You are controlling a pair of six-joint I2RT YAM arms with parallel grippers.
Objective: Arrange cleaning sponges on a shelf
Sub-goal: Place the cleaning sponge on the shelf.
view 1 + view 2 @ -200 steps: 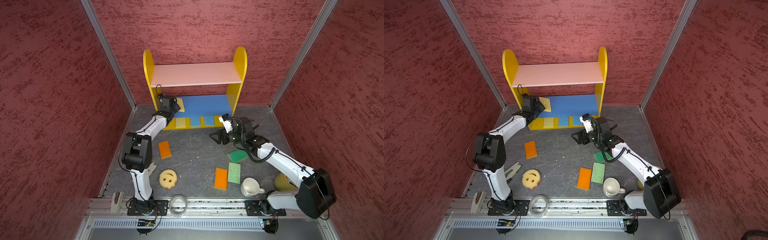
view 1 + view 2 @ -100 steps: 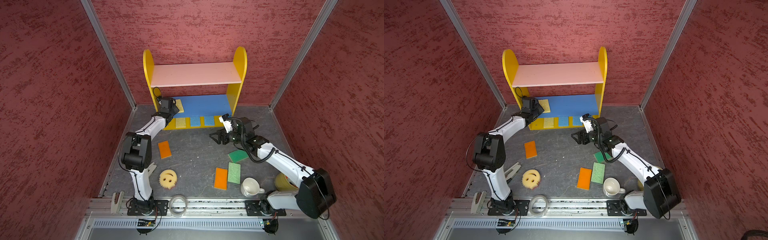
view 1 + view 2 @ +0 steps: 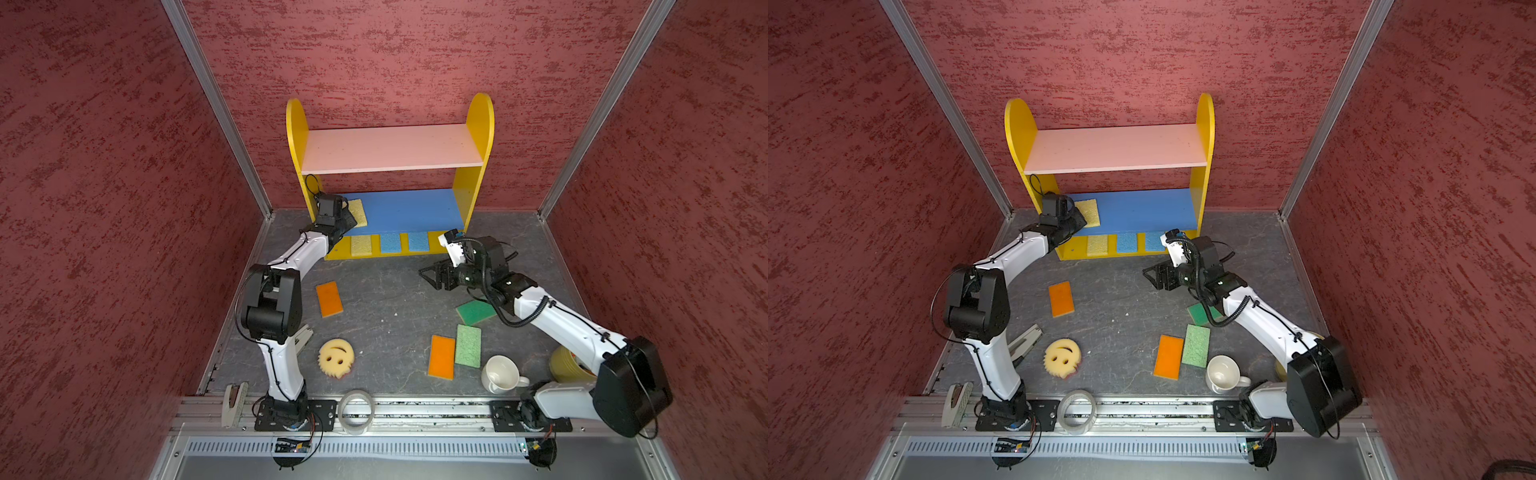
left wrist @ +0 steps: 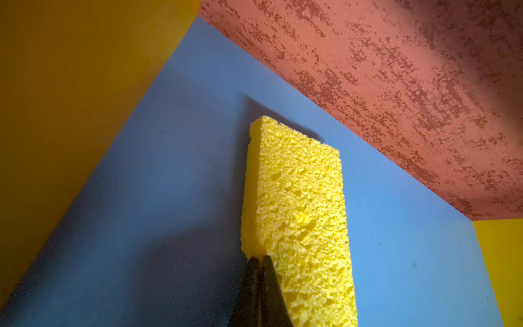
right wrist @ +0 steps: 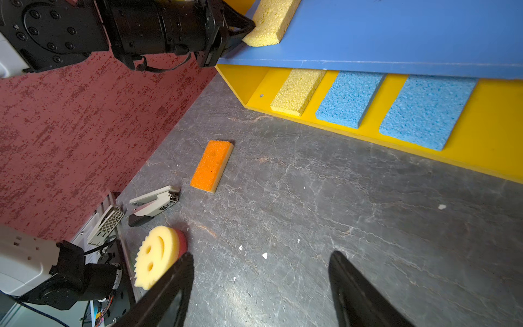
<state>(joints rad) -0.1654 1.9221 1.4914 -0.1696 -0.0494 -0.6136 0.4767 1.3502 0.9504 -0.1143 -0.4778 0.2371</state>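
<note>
The yellow sponge [image 4: 297,212], pinched seemingly by one edge in the left gripper [image 4: 259,260], could be dragged off the blue board [image 4: 169,184] if withdrawn unreleased

Both top views: bright, even light from above. Pink board [image 3: 390,147] nearly washed out; soft shadows on desk [image 3: 386,291].
Left wrist view: dimmer. Yellow sponge [image 4: 300,198] sharp, throws a dark shadow on blue board [image 4: 169,212]; left claw [image 4: 259,262] blurred.
Right wrist view: right claw [image 5: 261,254] out of focus.
</note>
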